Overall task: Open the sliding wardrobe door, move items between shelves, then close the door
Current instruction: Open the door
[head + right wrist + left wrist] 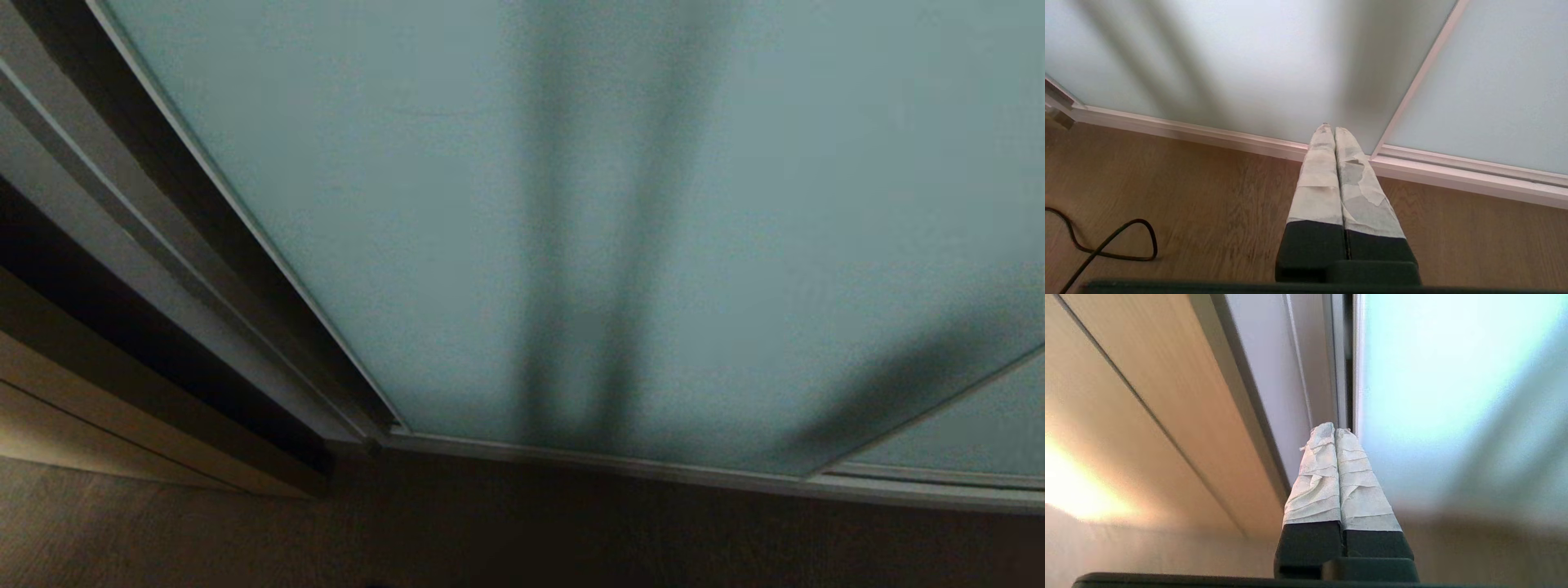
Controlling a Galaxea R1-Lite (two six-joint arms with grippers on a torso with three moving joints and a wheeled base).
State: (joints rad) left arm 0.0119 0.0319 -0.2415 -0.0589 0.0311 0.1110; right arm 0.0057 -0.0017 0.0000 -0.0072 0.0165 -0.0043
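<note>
Left wrist view puts my left end effector (1335, 430) — fingers pressed together, empty — near the shut sliding wardrobe door (1453, 396)'s silver edge, possibly not touching yet, so I'd hook that frame and push sideways; right end effector (1334, 130) closed, idle.

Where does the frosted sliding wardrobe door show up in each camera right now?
Head view: the sliding wardrobe door fills most of the picture, above the floor.
Left wrist view: the door's pale glass takes the side beyond the shut left gripper.
Right wrist view: it spans the area past the shut right gripper.
Shared landmark: the door's silver frame.
</note>
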